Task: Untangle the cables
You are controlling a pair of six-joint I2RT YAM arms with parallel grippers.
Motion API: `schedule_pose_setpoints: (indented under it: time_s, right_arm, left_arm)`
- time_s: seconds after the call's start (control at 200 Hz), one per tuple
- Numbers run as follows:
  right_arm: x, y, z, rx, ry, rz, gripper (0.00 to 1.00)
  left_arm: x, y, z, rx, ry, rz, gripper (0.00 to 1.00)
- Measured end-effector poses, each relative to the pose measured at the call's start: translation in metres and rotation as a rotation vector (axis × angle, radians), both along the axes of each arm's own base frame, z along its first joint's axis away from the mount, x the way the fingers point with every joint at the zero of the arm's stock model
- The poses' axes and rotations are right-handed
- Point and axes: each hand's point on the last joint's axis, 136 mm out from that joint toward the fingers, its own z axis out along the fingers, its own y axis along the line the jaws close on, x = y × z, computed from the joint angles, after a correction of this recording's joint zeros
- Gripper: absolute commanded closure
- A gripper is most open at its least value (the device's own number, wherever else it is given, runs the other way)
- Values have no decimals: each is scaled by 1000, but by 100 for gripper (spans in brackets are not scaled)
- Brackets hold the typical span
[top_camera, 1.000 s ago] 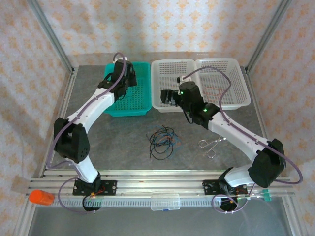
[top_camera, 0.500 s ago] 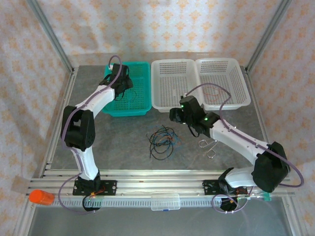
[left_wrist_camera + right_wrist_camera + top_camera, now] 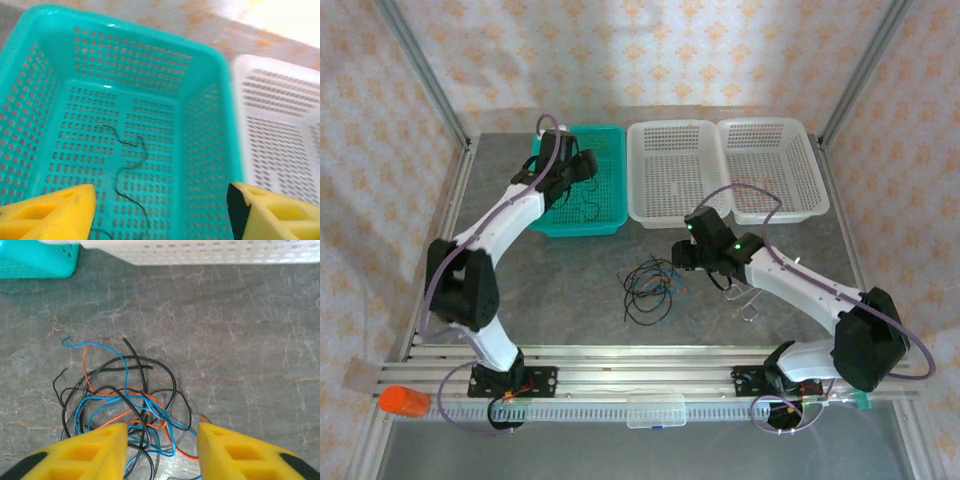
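Observation:
The cables (image 3: 650, 285) lie as a tangle of black, blue and red-orange loops on the grey table (image 3: 570, 260), mid-front. In the right wrist view the tangle (image 3: 125, 395) sits just under and ahead of my right gripper (image 3: 160, 452), whose yellow fingers (image 3: 85, 455) stand apart and hold nothing. In the top view the right gripper (image 3: 680, 257) hovers at the tangle's right edge. My left gripper (image 3: 577, 170) hangs over the teal basket (image 3: 610, 140). It is open (image 3: 162, 215), and a few black wires lie loose on the basket floor (image 3: 80, 110) below it.
Two white baskets (image 3: 670, 135) (image 3: 770, 130) stand side by side right of the teal one. A small silver scissors-like tool (image 3: 748, 300) lies right of the tangle, partly under the right arm. An orange object (image 3: 403, 401) sits at the near left rail.
The left gripper has opened over the teal basket, where the black wires now lie. The right gripper has come down from the white basket to the tangle, its jaws narrowing.

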Motion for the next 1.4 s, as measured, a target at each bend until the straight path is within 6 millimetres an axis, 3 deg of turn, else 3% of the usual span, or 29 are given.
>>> schedule_pose_setpoints:
  time_s: [0.095, 0.2, 0.285, 0.526, 0.671, 0.796, 1.227, 1.402]
  right_arm:
    - [-3, -1, -9, -12, 30, 1, 66]
    - [-11, -2, -25, -18, 86, -5, 68]
    - [-20, -3, -38, -20, 140, -21, 69]
    - [-54, -2, -61, 17, 271, -83, 69]
    - [-70, 2, -66, 55, 331, -104, 68]
    - [-76, 9, -64, 92, 358, -110, 64]
    - [-101, 30, -82, 97, 438, -59, 64]
    - [-101, 27, -89, 71, 448, -83, 75]
  left_arm:
    - [-34, -33, 27, -18, -67, -97, 29]
    - [-73, -67, 30, -55, -90, -208, 30]
    - [-102, -87, 13, -74, -65, -275, 31]
    - [-168, -128, -58, -110, 62, -420, 31]
    - [-198, -151, -83, -132, 103, -501, 31]
    - [-209, -162, -91, -162, 109, -540, 31]
    - [-207, -164, -94, -176, 93, -539, 31]
    - [-207, -164, -94, -176, 92, -539, 31]
